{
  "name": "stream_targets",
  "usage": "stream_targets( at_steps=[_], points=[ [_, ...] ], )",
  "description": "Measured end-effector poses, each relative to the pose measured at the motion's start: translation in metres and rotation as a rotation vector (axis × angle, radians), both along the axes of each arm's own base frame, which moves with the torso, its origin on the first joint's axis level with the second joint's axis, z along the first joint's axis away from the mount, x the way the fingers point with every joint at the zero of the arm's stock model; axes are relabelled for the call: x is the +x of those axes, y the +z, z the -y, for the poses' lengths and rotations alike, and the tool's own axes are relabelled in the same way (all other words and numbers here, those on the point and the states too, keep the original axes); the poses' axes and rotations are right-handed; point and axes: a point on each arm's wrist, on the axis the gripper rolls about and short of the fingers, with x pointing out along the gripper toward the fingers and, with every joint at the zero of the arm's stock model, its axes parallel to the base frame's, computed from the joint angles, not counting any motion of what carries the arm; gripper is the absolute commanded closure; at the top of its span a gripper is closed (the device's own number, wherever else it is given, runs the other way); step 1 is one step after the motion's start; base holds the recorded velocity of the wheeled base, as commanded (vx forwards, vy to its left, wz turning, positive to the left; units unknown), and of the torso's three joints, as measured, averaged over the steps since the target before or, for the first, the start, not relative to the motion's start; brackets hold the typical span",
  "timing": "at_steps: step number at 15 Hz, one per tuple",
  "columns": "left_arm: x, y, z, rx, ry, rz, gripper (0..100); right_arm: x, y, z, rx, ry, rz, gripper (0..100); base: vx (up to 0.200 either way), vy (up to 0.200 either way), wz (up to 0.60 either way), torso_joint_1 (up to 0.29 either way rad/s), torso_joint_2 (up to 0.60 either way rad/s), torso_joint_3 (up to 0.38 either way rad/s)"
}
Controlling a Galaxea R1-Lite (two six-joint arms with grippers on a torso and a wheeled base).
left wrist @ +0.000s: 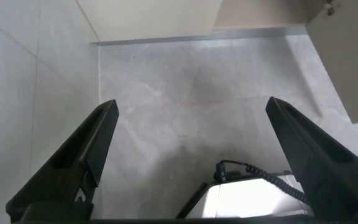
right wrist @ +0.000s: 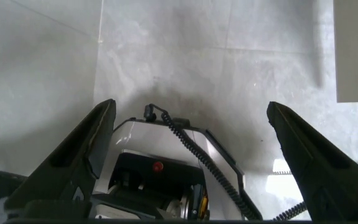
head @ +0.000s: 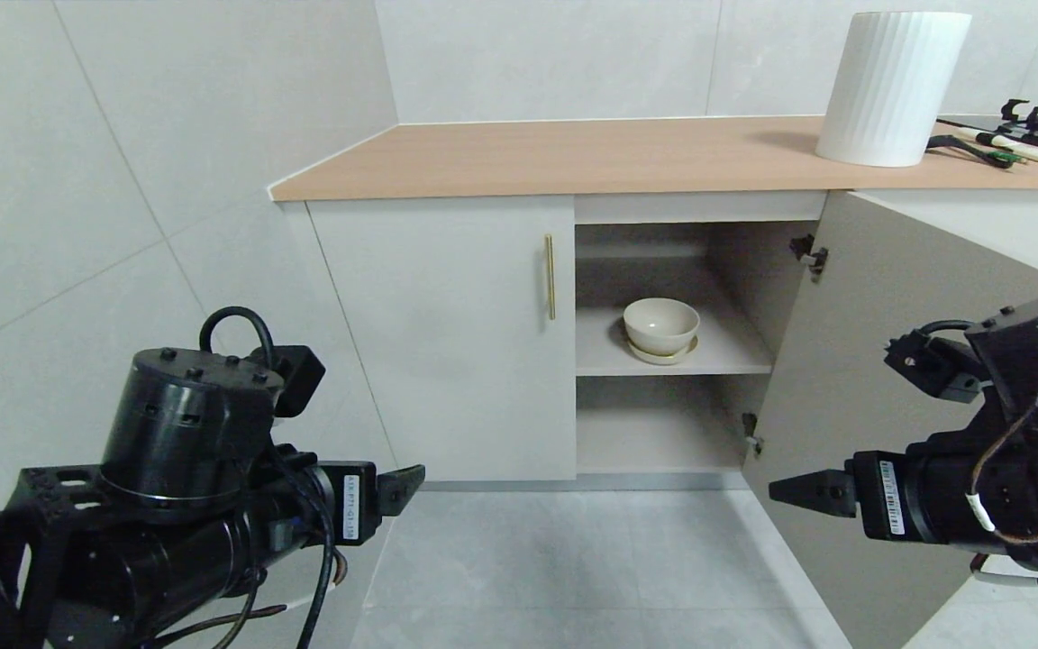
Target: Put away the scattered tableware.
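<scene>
Left end effector [left wrist: 190, 104] and right end effector [right wrist: 190, 106] apart, round cream bowl [head: 660, 324] on saucer [head: 654, 359]

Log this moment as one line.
bowl on plate, cabinet shelf | right door open | left gripper open, empty | right gripper open, empty

glossy ceramic bowl [head: 660, 324]; matt wood-look countertop [head: 573, 153].

cream bowl [head: 660, 324], ribbed white vase [head: 892, 86]
</scene>
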Motion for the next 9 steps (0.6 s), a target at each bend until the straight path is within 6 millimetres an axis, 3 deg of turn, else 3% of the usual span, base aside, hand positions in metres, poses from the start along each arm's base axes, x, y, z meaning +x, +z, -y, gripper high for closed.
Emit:
stream_targets(
  at_steps=[7,9],
  points=[
    [0.0002,0.0003,-0.0003,0.012,0.017,0.008,0,-0.0097,-0.0025,0.0088,-0.017,-0.002,0.006,0,0.000,0.000,0.00,0.000,0.00,0.000],
    [0.0002,0.0003,-0.0004,0.013,0.018,0.009,0,-0.0116,-0.0019,0.0102,-0.021,0.000,0.004,0,0.000,-0.200,0.00,-0.005,0.00,-0.002]
  ],
)
